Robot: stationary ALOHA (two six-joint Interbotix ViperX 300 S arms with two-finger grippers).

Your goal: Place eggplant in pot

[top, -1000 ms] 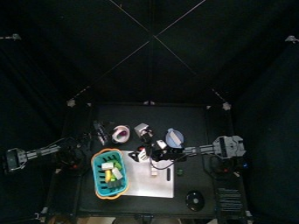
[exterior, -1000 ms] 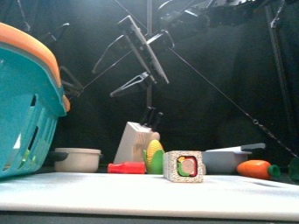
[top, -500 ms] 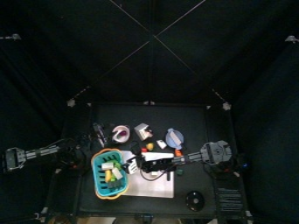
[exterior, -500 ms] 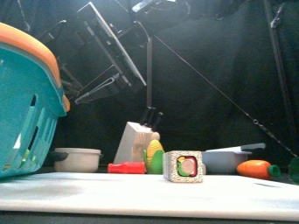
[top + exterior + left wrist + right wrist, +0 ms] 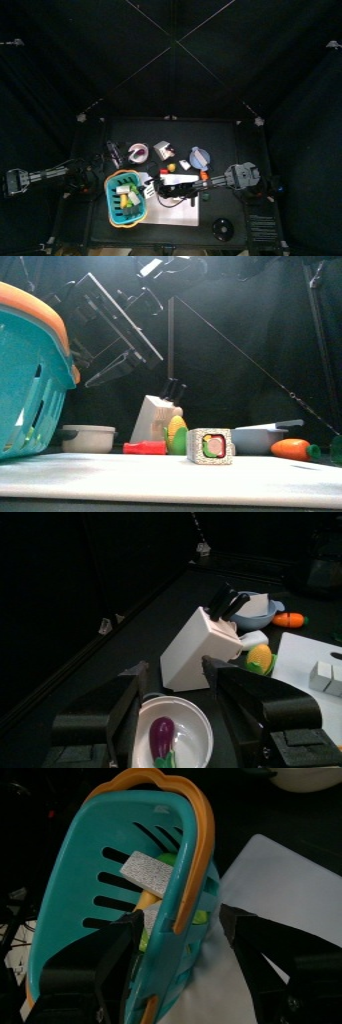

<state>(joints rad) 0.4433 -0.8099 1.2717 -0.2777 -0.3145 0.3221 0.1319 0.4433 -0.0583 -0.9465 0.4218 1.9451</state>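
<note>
Four cameras around one teal basket.
Overhead looks straight down from far; front sits level beside it; the right wrist view looms close above.

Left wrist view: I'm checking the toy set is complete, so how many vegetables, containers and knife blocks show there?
Vegetables: 3 (eggplant, corn, orange vegetable)
Containers: 2 (bowl, pot)
Knife blocks: 1 (knife block)
Total: 6
</note>
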